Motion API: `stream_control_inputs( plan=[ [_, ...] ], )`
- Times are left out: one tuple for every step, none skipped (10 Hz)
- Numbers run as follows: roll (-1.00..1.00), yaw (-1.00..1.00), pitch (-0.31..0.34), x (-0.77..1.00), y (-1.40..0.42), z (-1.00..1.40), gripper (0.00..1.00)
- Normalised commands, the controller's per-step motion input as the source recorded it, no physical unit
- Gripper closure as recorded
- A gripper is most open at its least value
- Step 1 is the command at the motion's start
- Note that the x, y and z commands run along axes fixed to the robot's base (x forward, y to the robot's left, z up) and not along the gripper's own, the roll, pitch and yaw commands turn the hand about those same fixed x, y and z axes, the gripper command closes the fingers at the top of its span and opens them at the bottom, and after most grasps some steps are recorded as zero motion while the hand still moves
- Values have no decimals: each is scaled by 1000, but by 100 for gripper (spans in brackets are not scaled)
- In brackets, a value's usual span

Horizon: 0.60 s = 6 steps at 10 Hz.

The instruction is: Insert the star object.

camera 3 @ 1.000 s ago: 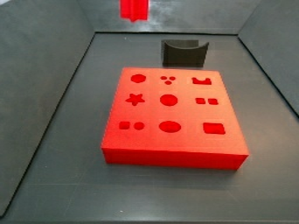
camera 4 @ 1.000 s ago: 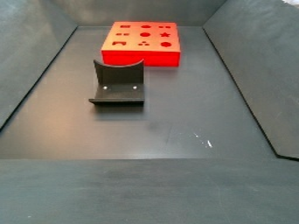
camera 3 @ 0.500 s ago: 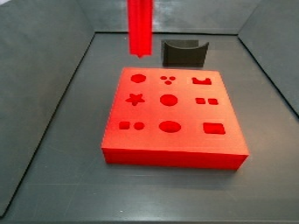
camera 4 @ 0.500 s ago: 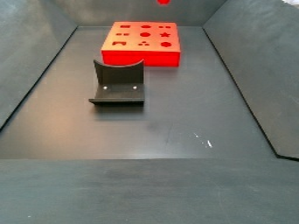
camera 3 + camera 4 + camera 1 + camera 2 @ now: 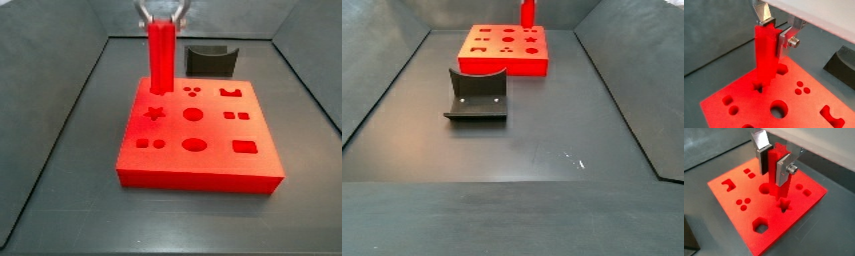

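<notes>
My gripper [image 5: 162,12] is shut on the top of the star object [image 5: 160,58], a long bright red peg that hangs upright over the far left part of the red block [image 5: 214,160]. The star hole [image 5: 155,113] lies just in front of the peg's lower end. In both wrist views the silver fingers [image 5: 788,37] [image 5: 784,170] clamp the peg [image 5: 765,55] [image 5: 779,158]. Its tip hovers close above the star hole [image 5: 784,204]; I cannot tell if it touches. In a side view the peg [image 5: 527,12] shows above the block [image 5: 505,62].
A dark grey curved holder [image 5: 211,60] stands behind the block and also shows in a side view [image 5: 477,95] and in a wrist view [image 5: 843,65]. Grey walls [image 5: 54,130] enclose the dark floor. The block has several other shaped holes.
The gripper has come down with the peg; the peg's lower end is now much nearer the block, by the star hole.
</notes>
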Motion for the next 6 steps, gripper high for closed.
stream_control_inputs(
  plan=[
    [360, 100, 0, 106, -274, -200, 100],
    [206, 0, 0, -6, -254, -274, 100],
    [84, 0, -13, -20, -177, -294, 100],
    [96, 0, -27, 0, -34, -360, 100],
    [34, 0, -21, 0, 0, -357, 100],
    [0, 0, -16, 0, 11, -346, 100]
  ],
)
